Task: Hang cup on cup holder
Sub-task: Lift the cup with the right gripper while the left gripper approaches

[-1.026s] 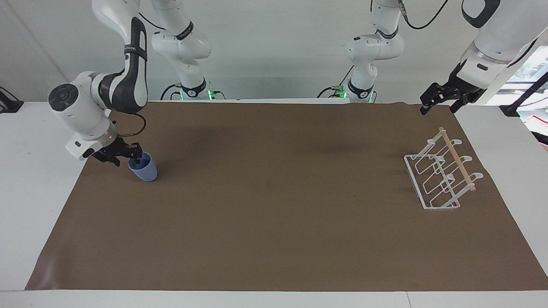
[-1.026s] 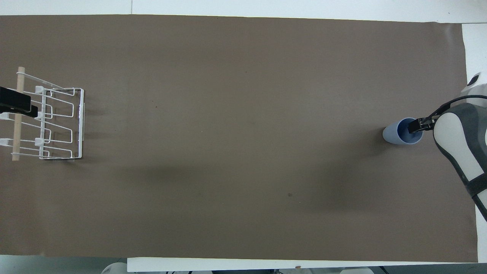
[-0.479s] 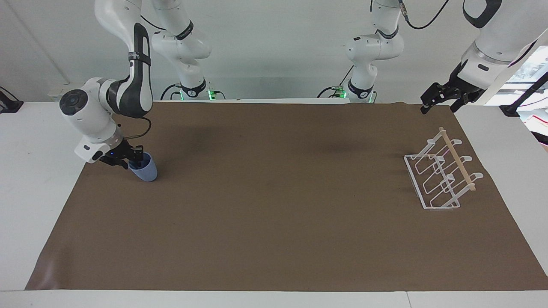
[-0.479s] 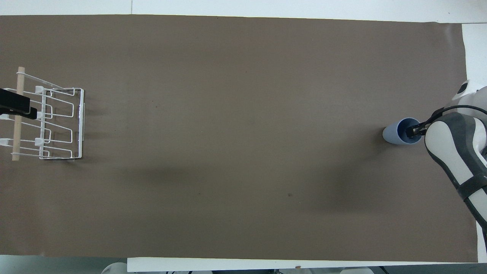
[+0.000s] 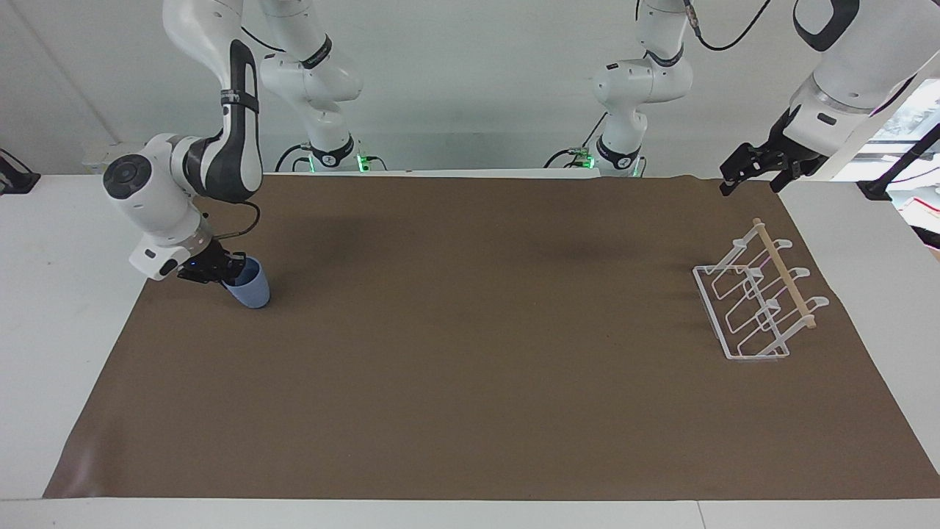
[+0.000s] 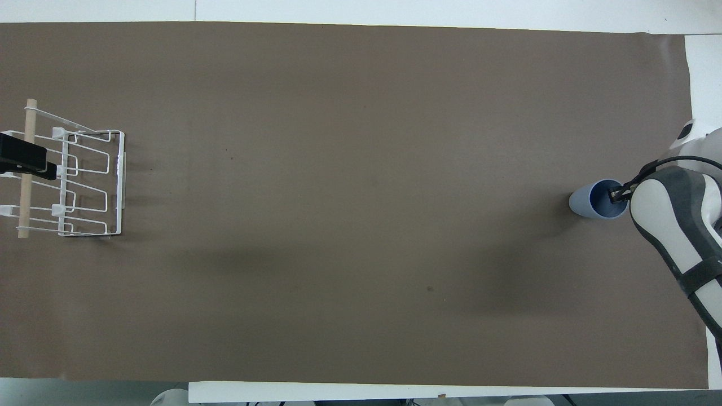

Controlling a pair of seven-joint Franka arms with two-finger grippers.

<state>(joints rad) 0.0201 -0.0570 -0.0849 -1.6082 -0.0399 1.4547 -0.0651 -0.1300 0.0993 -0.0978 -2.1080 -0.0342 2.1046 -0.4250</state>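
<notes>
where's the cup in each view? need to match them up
Facing view: the cup is at mid-height near the picture's left edge, the right hand shut on its rim.
Overhead view: the cup is at mid-height near the picture's right edge.
Shared landmark: the cup holder at the left arm's end of the brown mat.

The cup (image 5: 248,289) is a plain light blue, darker blue inside its mouth, with no pattern. The cup holder (image 5: 749,307) is white wire, and the rod (image 5: 784,272) along its top is pale, bare wood. A plain dull brown mat (image 5: 470,353) covers most of the table (image 5: 51,308), whose bare margins at the edges are white. Both arms are white with dark grey bands at the joints. The right gripper (image 5: 229,273) and the left gripper (image 5: 749,170) are black. Green lights glow at the arm bases by the table's edge.
</notes>
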